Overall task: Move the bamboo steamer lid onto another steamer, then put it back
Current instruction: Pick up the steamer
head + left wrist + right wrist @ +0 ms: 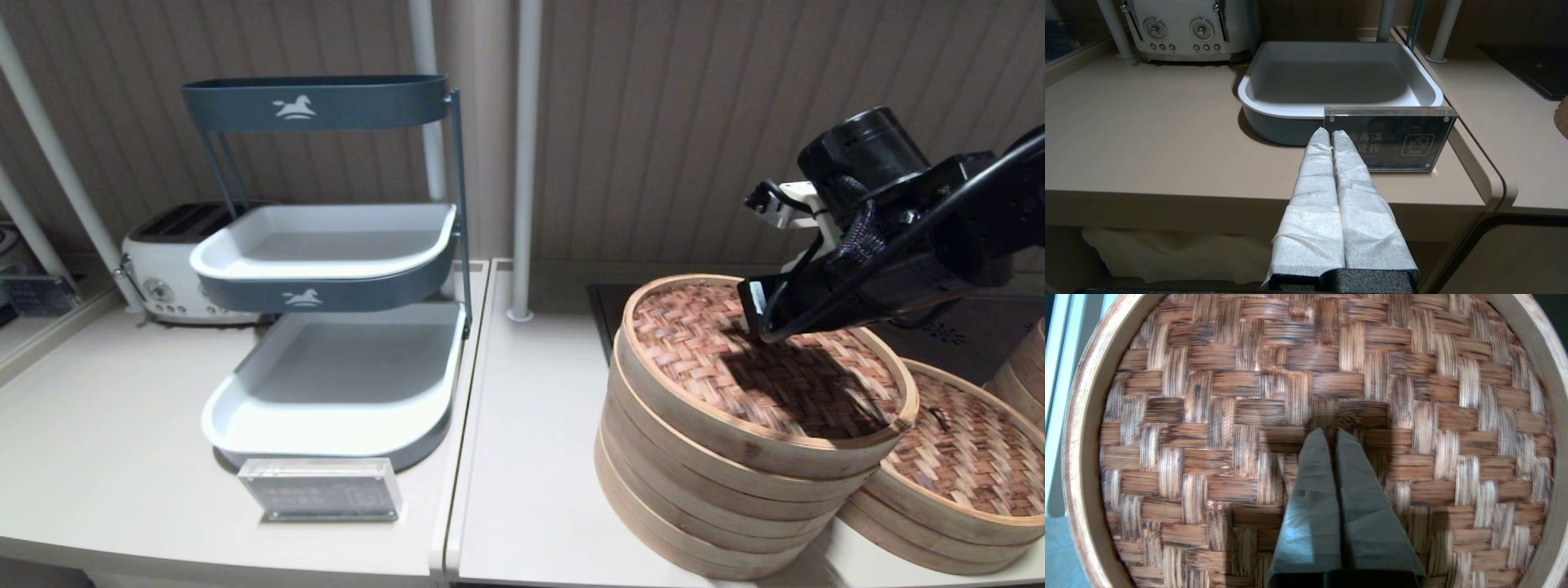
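The bamboo steamer lid (718, 376), reddish woven with a pale rim band, lies on top of the tall steamer stack (694, 498) right of centre. My right gripper (761, 328) reaches down onto the lid's middle. In the right wrist view the woven lid (1208, 416) fills the picture, and the right gripper (1331, 430) is shut with its tips at the small frayed loop handle (1348, 415). The other steamer (971, 457), low and wide with its own woven lid, stands touching the stack on its right. My left gripper (1331, 131) is shut and empty, parked before the counter's front edge.
A three-tier grey rack (326, 269) with white trays stands on the left counter, with a toaster (155, 269) behind it and an acrylic sign (320, 488) in front of it. A white pole (522, 163) and a black hob (606, 306) are behind the stack. Another steamer (1030, 359) shows at the right edge.
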You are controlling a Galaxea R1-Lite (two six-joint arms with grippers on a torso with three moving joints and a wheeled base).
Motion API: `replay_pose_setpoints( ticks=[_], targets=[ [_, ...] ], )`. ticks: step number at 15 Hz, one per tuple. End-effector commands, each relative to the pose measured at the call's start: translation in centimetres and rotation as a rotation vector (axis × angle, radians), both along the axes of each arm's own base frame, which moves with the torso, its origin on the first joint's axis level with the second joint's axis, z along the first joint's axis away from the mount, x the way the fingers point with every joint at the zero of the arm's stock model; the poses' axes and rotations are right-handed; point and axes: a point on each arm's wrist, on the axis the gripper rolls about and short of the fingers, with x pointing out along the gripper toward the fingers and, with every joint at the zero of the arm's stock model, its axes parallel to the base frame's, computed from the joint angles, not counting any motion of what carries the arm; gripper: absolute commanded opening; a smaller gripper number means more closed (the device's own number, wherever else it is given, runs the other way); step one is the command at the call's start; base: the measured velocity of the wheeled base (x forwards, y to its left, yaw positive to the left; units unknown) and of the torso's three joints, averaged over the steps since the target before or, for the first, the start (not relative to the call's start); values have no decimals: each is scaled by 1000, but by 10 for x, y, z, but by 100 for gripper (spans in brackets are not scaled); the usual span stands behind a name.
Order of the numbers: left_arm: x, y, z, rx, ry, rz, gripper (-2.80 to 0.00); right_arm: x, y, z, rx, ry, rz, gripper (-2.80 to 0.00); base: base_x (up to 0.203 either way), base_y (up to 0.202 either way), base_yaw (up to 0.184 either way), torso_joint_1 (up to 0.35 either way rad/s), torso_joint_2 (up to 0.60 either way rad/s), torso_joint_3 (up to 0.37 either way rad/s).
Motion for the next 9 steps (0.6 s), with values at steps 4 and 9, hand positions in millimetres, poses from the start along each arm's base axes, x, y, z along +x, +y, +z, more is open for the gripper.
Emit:
replay_pose_setpoints(
  ticks=[4, 9],
  targets=[
    [2, 0, -8, 0, 27, 0, -280, 1, 0, -5, 2, 10, 2, -280, 0, 0, 0, 0, 0, 0],
    [2, 0, -8, 0, 27, 0, -280, -5, -2, 9, 25, -54, 2, -280, 0, 0, 0, 0, 0, 0]
  ],
)
